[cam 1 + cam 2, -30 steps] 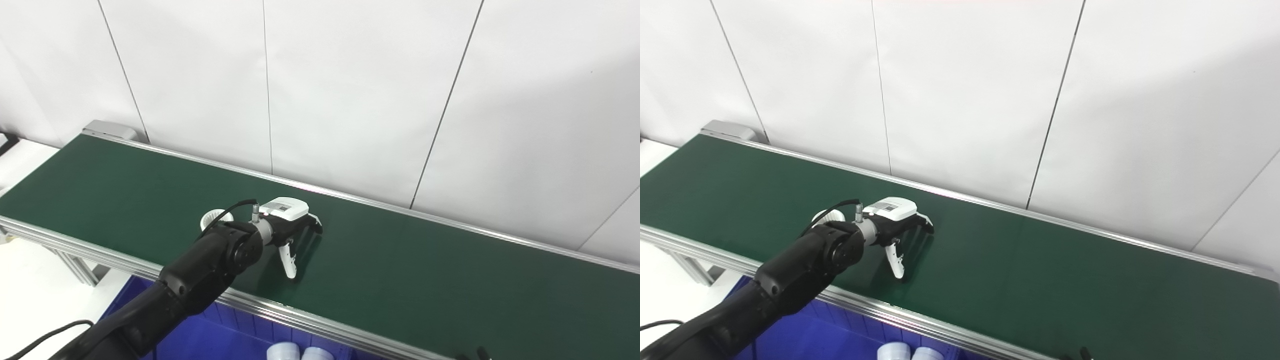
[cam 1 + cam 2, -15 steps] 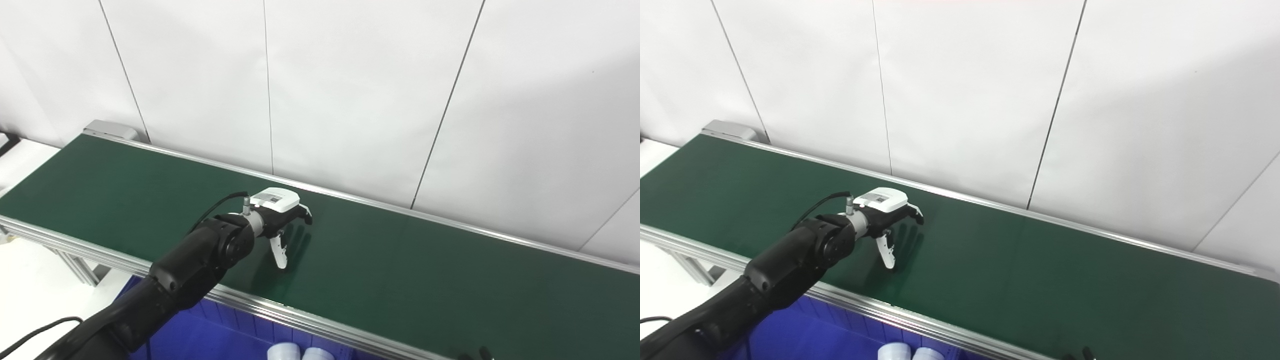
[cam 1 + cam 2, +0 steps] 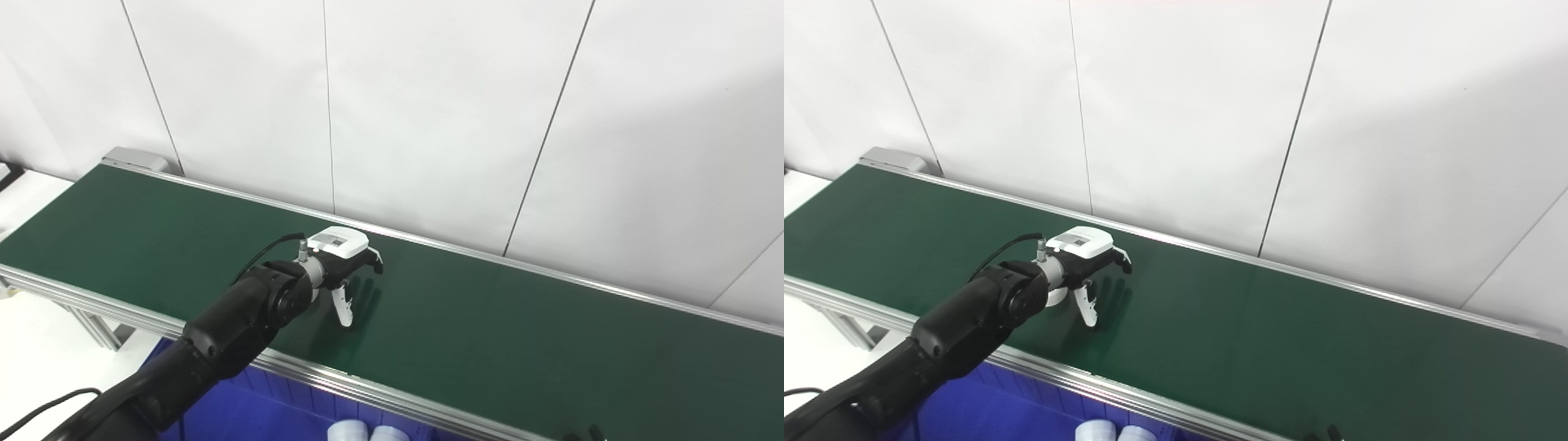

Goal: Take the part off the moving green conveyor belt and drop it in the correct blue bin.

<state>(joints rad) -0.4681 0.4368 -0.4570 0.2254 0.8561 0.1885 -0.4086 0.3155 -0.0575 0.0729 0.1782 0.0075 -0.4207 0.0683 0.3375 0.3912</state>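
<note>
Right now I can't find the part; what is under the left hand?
Under the left hand, a white round part peeks out on the green belt; most is covered.

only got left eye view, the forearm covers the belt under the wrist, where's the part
observer: the right eye view shows the white part peeking out below the wrist. It sits on the belt, on the arm side of the left hand.
operator: is it gripped
observer: no. In that view the hand is open, with its thumb pointing down beside the part and its fingers spread out past it. I cannot tell whether the thumb touches the part.
operator: does the belt end on the right
observer: yes. The right eye view shows the belt's end near the picture's right edge.
</note>
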